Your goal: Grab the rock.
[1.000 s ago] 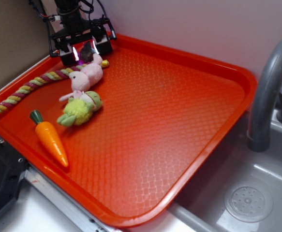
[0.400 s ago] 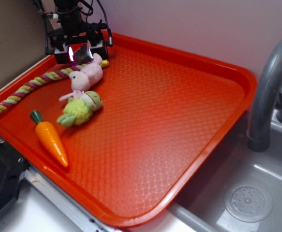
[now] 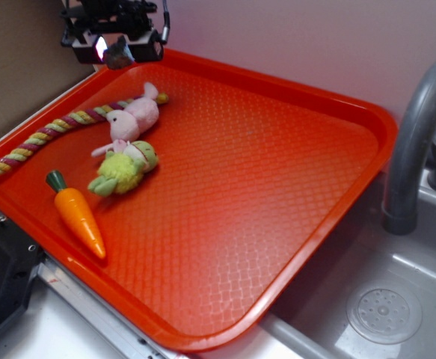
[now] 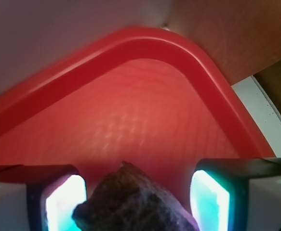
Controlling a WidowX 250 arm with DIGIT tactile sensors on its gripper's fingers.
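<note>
The rock (image 3: 119,54), a dark jagged lump, hangs in the air above the far left corner of the orange tray (image 3: 262,164). My gripper (image 3: 117,48) is shut on the rock and holds it clear of the tray floor. In the wrist view the rock (image 4: 135,202) sits between the two glowing pads (image 4: 63,204) of the gripper (image 4: 136,199). It presses on the left pad and fills the bottom middle. Behind it lie the tray's floor and its rounded corner rim (image 4: 130,43).
On the tray's left side lie a pink plush bunny (image 3: 131,118), a green plush toy (image 3: 124,170), a toy carrot (image 3: 79,213) and a braided rope (image 3: 45,134). A grey faucet (image 3: 412,134) and a sink (image 3: 382,307) stand at the right. A wall runs behind the tray.
My gripper has risen from the tray floor beside the bunny and moved left toward the back corner. The rock has come up with it.
</note>
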